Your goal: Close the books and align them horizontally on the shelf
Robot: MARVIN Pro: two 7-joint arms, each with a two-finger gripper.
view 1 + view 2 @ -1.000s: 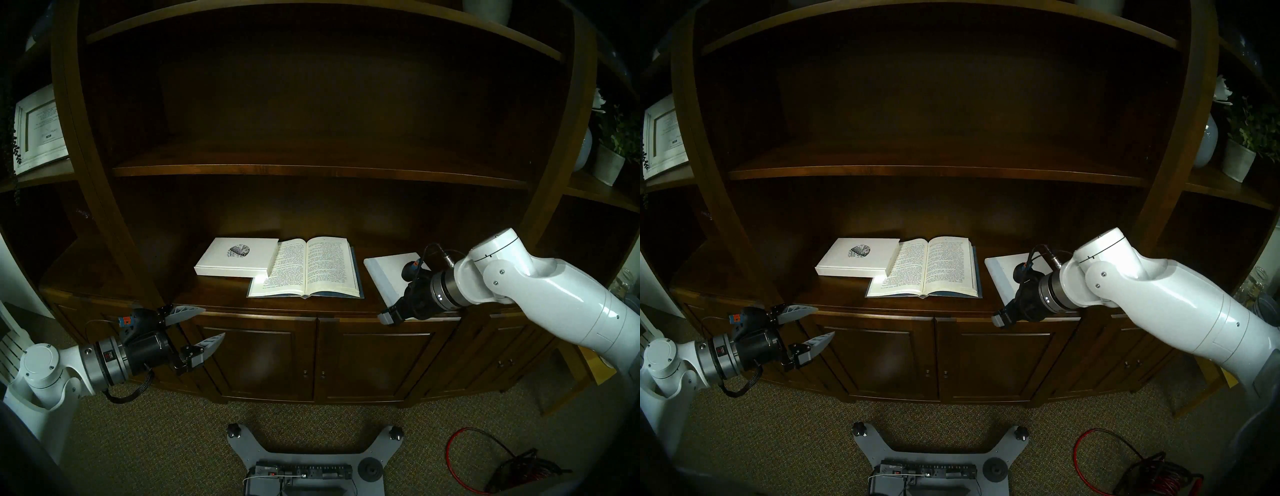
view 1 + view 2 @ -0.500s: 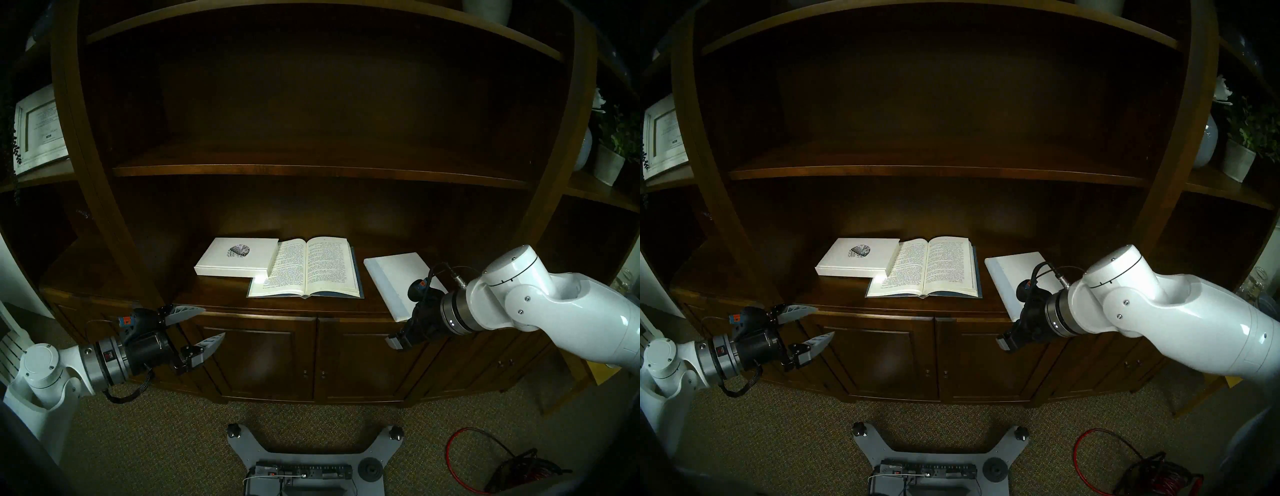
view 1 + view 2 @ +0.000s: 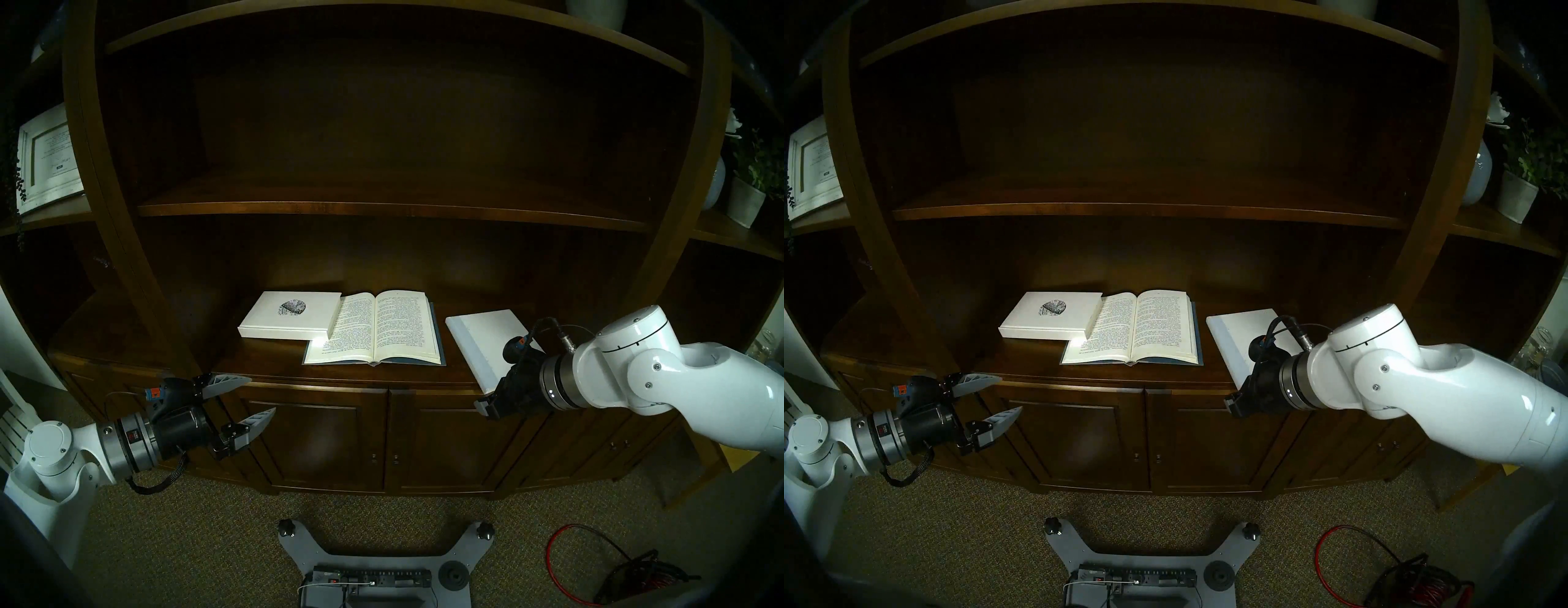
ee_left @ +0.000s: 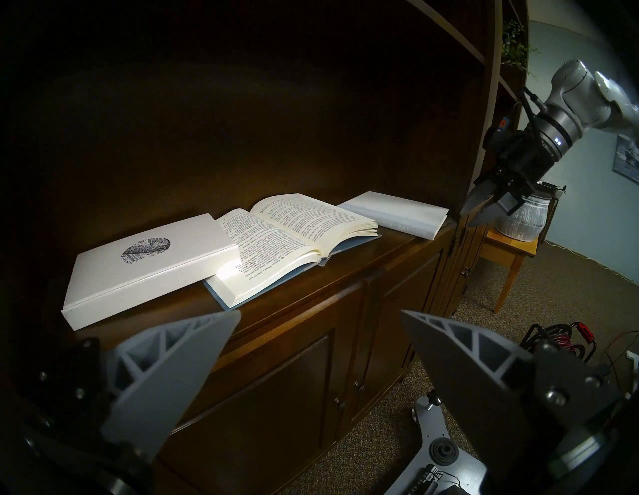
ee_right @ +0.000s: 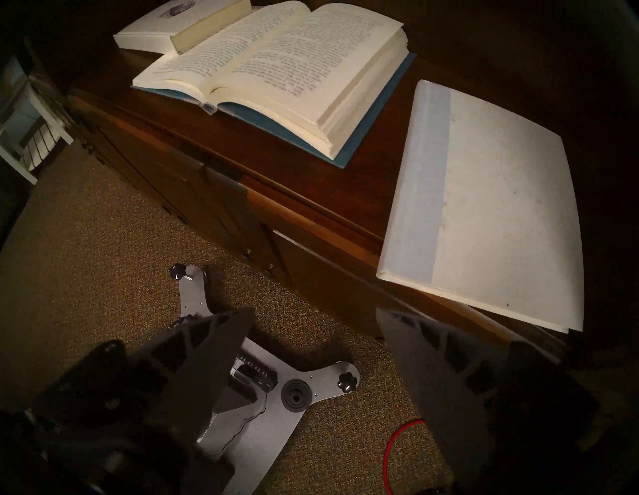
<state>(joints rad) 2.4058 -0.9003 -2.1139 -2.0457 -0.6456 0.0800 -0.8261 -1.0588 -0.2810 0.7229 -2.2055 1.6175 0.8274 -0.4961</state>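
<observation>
Three books are lying on the shelf [image 3: 263, 369], the deep ledge above the cabinet doors [image 3: 314, 441]. The speckled white book [image 3: 288, 316] is sitting closed at the left, its right edge resting on the left page of the blue book [image 3: 377, 329], which is lying wide open in the middle. The plain white book [image 3: 483, 344] is lying closed at the right, skewed, with its near corner overhanging the shelf's front edge.

So the task looks to be at an early stage: the blue book is waiting to be shut, and none of the three is lined up with the others.

The left tool [image 3: 250, 397] is hovering wide open and empty near the shelf's left front corner. The right tool [image 4: 479, 209] is hanging just off the near corner of the plain white book, its fingers parted and gripping nothing.

Compared with a second earlier, the right arm has been drawing back toward the near side: its tool was then over the plain white book's near edge and is now clear of it, in front of the shelf. The books and the left arm have not shifted.
</observation>
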